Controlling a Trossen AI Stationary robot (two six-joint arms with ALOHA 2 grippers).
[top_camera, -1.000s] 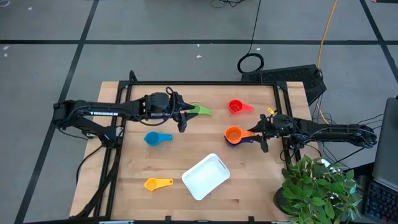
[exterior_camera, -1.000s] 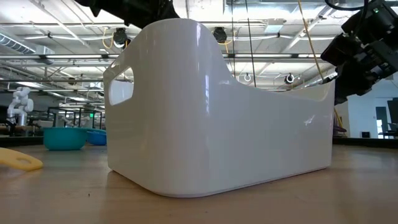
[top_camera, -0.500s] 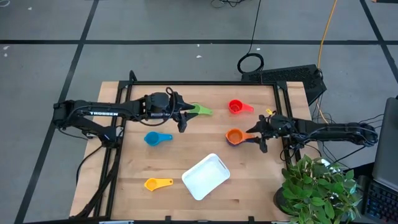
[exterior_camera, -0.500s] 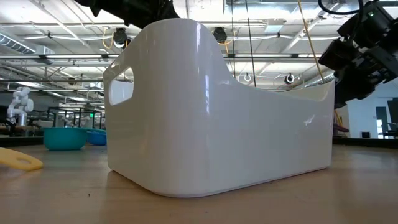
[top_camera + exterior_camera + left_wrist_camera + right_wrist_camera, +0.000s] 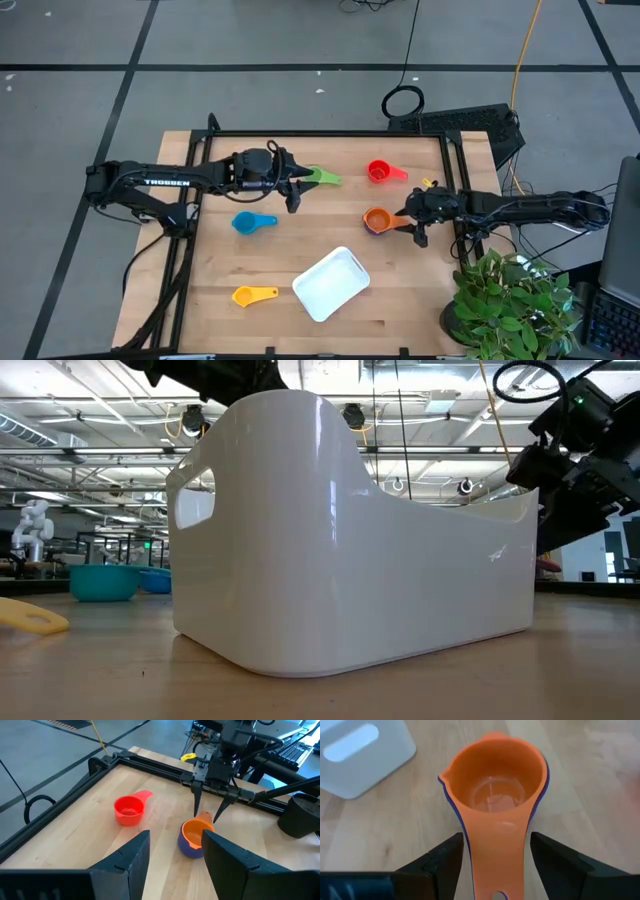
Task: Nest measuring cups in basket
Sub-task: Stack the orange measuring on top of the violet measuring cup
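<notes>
at the near edge of the table sits the white basket (image 5: pixel 331 283), with a yellow cup (image 5: pixel 254 295) to its left. farther in, on the right, the right gripper (image 5: pixel 411 222) straddles the flat handle of the orange cup (image 5: pixel 496 790), jaws apart, not clamping; that cup sits nested in a navy cup (image 5: pixel 190 847). these look light, stiff and slick, so the handle seems the best hold. farther left, the left gripper (image 5: pixel 294 184) hovers partly open beside the green cup (image 5: pixel 323 177).
</notes>
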